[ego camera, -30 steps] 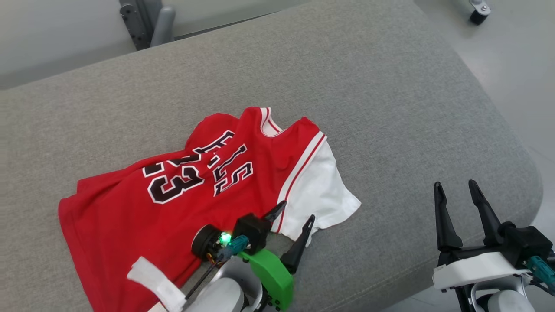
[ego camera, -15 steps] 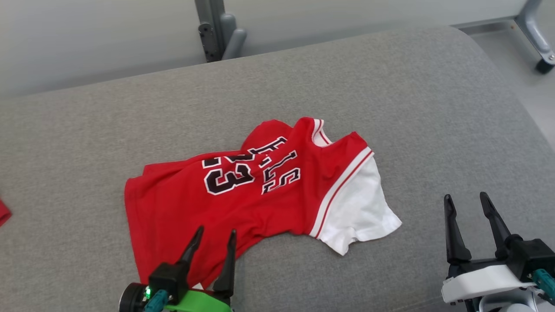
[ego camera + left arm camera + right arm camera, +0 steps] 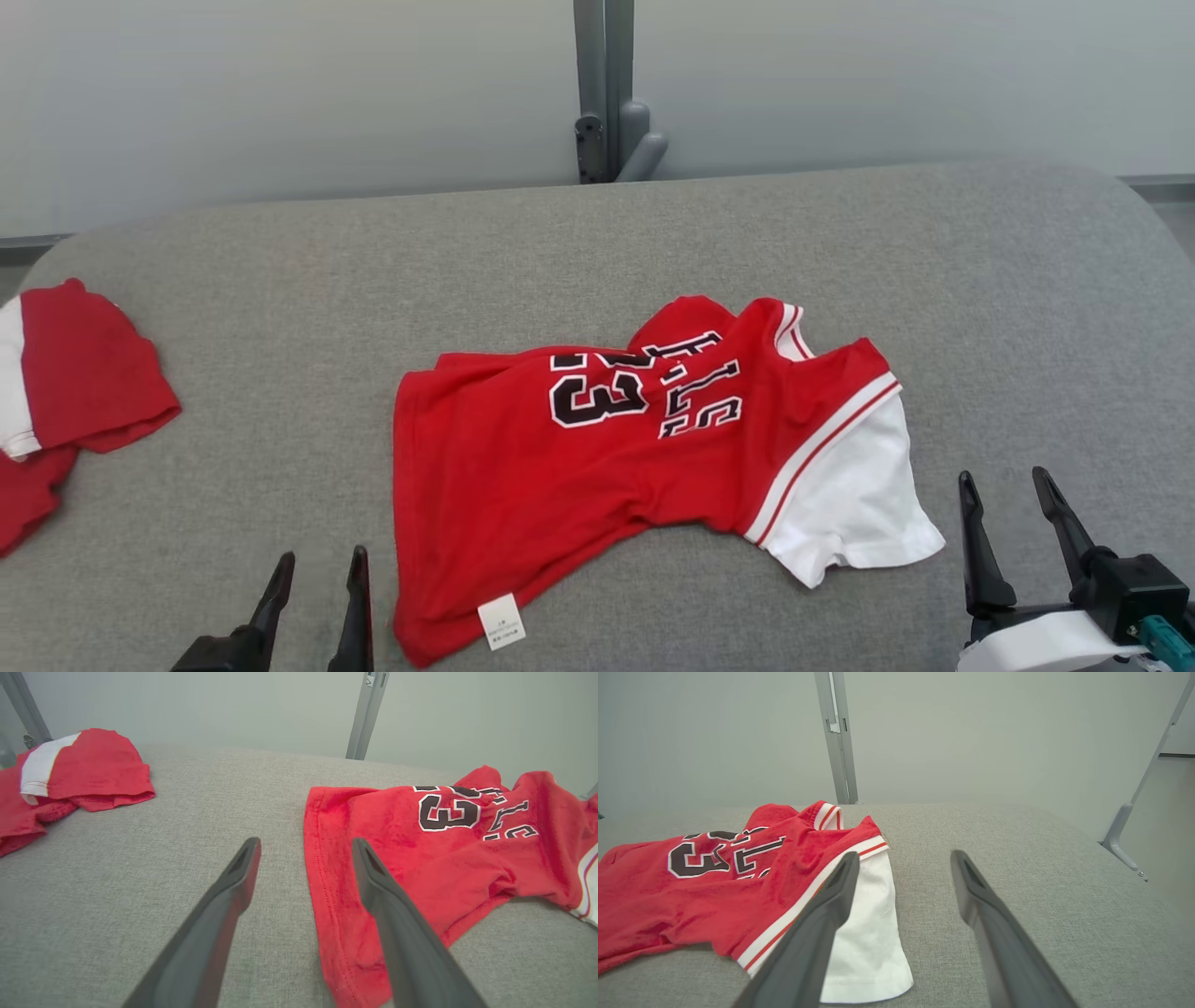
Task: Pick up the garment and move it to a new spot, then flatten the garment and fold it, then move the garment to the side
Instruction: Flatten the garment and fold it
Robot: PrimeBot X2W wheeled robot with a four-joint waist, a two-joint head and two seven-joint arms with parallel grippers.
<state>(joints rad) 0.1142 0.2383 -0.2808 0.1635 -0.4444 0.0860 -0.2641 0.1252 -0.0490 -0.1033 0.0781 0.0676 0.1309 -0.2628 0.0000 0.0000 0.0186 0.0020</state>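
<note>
Left gripper point(image 3: 323, 555) back between garment point(image 3: 523, 467), shirt point(image 3: 84, 373)

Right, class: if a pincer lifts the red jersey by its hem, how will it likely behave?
The red jersey would probably droop limply: it lies rumpled with folds on the grey cushion. Thin cloth, so likely light. Pushed, it would probably bunch on the textured fabric rather than slide.

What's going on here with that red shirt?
A two-armed robot faces a red jersey with a white sleeve and a black 23, which lies rumpled on a grey fabric surface. Its left gripper and right gripper are both open, holding nothing, one near each end of it. Another red and white garment sits far left.
</note>
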